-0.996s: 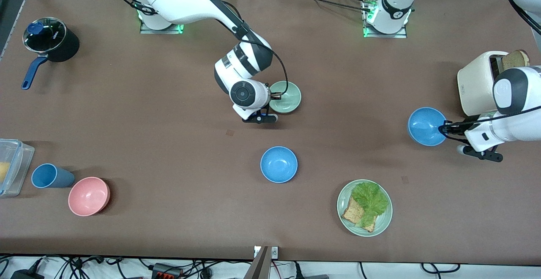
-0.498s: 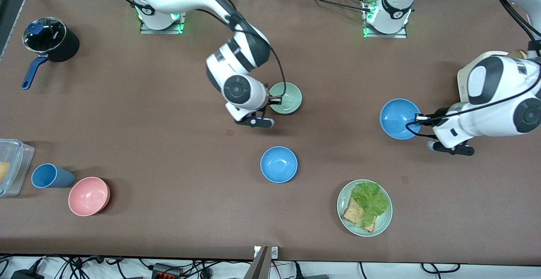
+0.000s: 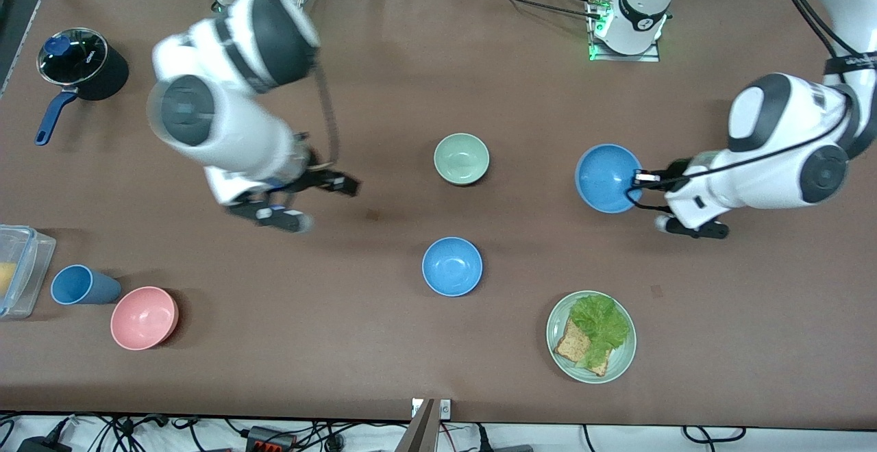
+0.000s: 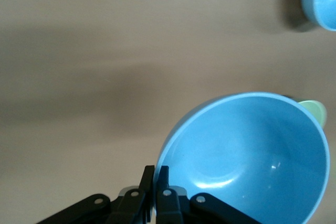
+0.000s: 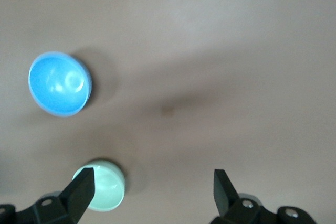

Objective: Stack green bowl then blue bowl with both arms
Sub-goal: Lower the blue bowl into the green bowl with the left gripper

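The right gripper (image 3: 316, 195) has let go of the green bowl (image 3: 462, 158) and pulled well away toward the right arm's end of the table; it now hangs over bare tabletop with its fingers (image 5: 79, 194) spread wide and nothing between them. The green bowl sits upright and alone on the table (image 3: 384, 342), farther from the front camera than the loose blue bowl (image 3: 452, 266), which has not moved. That reads as the first half of the job being done: the base of the stack is placed and the right arm is clearing the way. The left gripper (image 3: 638, 179) stays clamped on the rim of the second blue bowl (image 3: 607, 178), and over the last second it has carried that bowl steadily from near the toaster end toward the middle. In the left wrist view the held bowl (image 4: 247, 158) tilts slightly, with the green bowl's edge (image 4: 314, 112) just peeking past its rim. What remains, I judge, is for the left arm to bring this 1 bowl over the green one, level it and lower it inside.
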Action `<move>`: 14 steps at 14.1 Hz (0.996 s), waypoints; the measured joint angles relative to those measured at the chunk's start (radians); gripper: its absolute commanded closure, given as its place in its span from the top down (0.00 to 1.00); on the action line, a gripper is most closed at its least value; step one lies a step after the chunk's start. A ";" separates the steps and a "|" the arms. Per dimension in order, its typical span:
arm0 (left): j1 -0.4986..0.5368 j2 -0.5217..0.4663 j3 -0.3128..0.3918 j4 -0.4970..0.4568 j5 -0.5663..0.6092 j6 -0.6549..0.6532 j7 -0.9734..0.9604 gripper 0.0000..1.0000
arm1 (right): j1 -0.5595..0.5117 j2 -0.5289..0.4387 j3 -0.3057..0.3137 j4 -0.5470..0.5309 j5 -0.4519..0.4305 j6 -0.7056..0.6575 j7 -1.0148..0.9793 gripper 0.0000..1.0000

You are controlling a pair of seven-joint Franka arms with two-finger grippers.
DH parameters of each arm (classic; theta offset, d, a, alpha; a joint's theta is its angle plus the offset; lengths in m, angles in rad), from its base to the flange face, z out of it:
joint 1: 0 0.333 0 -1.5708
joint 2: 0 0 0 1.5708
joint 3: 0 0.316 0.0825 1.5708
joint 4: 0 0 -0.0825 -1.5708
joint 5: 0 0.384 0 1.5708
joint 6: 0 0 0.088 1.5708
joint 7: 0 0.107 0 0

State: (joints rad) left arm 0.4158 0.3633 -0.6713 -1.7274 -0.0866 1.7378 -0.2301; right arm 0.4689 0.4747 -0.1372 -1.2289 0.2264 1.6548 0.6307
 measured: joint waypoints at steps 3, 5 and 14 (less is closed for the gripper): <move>-0.012 -0.002 -0.150 -0.025 0.000 0.061 -0.258 0.01 | -0.102 -0.014 -0.017 0.000 -0.010 -0.001 -0.083 1.00; -0.019 -0.001 -0.235 -0.099 0.000 0.192 -0.386 0.01 | -0.133 -0.020 -0.021 0.001 -0.058 -0.001 -0.112 1.00; -0.158 0.003 -0.274 -0.400 0.022 0.639 -0.614 0.01 | -0.409 -0.129 0.017 0.022 -0.094 -0.003 -0.508 1.00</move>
State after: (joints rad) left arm 0.2574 0.3659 -0.9456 -2.1271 -0.0648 2.3765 -0.8446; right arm 0.0603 0.3458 -0.1198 -1.2067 0.1326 1.6523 0.1231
